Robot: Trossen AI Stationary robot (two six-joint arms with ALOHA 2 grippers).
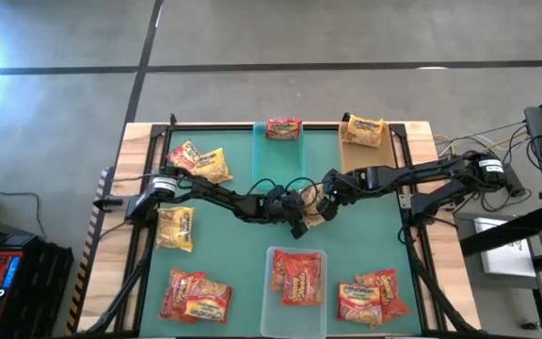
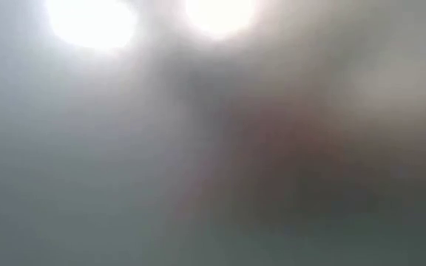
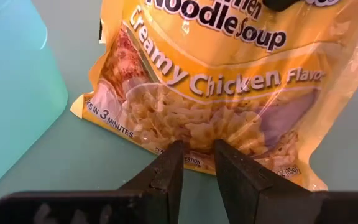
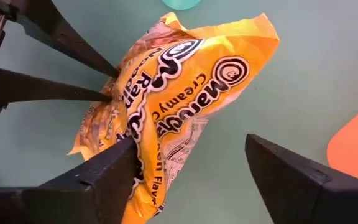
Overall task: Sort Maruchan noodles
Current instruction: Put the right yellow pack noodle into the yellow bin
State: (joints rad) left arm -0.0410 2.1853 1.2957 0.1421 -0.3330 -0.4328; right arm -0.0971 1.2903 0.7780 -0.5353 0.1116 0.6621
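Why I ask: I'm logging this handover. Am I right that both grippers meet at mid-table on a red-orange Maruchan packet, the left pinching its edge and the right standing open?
Not quite: the packet is yellow, a Creamy Chicken one, as both wrist views show. The rest holds: the left gripper pinches its edge, and the right gripper stands open around it at mid-table.

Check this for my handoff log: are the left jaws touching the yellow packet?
Touching. The right wrist view shows the left gripper pinching the yellow packet's edge, with no gap.
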